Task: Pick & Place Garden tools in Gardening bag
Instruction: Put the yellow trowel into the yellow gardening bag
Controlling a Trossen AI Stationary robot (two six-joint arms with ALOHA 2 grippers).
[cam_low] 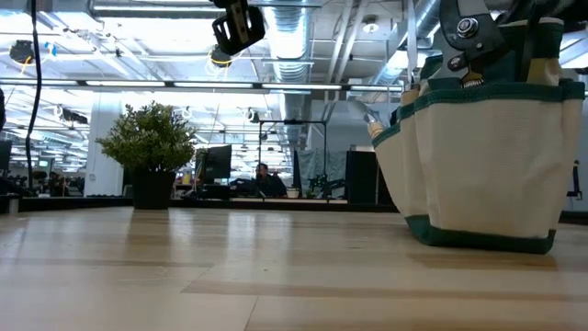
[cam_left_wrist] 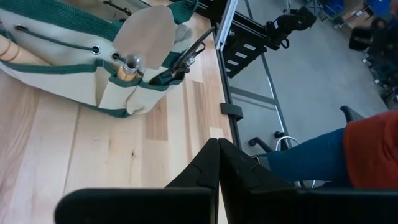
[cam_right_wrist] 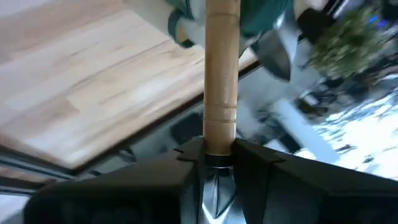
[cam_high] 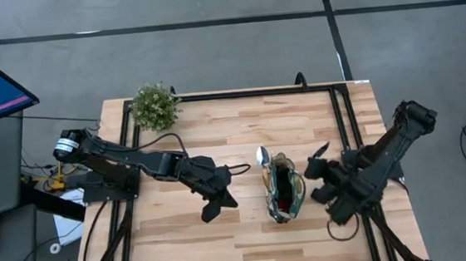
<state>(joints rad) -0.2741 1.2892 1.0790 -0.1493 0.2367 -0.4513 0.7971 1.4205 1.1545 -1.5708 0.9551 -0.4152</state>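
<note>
Right gripper point(cam_right_wrist: 219, 152): in its wrist view we see our fingers closed on a wooden-handled tool point(cam_right_wrist: 221, 74), clamped at the metal collar, the handle pointing away toward the gardening bag point(cam_right_wrist: 261, 15). In the high view this gripper point(cam_high: 318, 172) sits just beside the bag's right side, above the surface.
Left gripper point(cam_left_wrist: 219, 163): fingers pressed together on nothing, waiting to the left of the bag point(cam_left_wrist: 81, 68), near but apart, over bare wood; in the high view it point(cam_high: 219, 205) hangs mid-surface.
Gardening bag point(cam_high: 284, 195): upright on the wooden surface point(cam_high: 217, 140) between our two arms. A silver trowel head point(cam_high: 263, 155) sticks out at its far end, something red shows inside, and dark shears point(cam_low: 473, 32) stand in a pocket in the low view.
Potted plant point(cam_high: 155, 106): at the far left corner, well apart, not part of the job.
Step in hand: we judge we are carrying one of the last tools to the bag; no other tool lies loose on the surface.
Next move: we need to bring the tool over the bag's mouth or a free pocket, lower it clear of the handles and the tools already in, then release.
Beyond: a person's leg in blue point(cam_left_wrist: 311, 163) shows past the surface edge.
</note>
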